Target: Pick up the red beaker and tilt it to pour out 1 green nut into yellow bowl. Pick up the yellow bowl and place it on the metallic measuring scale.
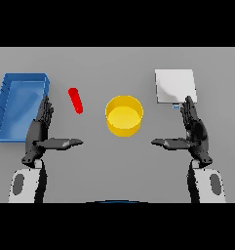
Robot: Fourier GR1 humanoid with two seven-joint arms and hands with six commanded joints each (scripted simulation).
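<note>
Nearest the camera, the left hand (39, 133) and the right hand (194, 131) hover over the grey table (114, 166), one at each side, both released: fingers straight and pointing away from the robot, thumbs stretched inward toward each other, nothing held. Between and beyond them stands the yellow bowl (124, 115), upright, its inside showing only yellow. To the bowl's left, apart from it, stands the red beaker (76, 100), seen as a slim red shape slanted in the view, to the right of the left hand's fingertips. A blue tray (7, 105) sits at the far left, partly behind the left hand. The metallic measuring scale (174, 86) rests beyond the right hand, its near edge just by the fingertips.
</note>
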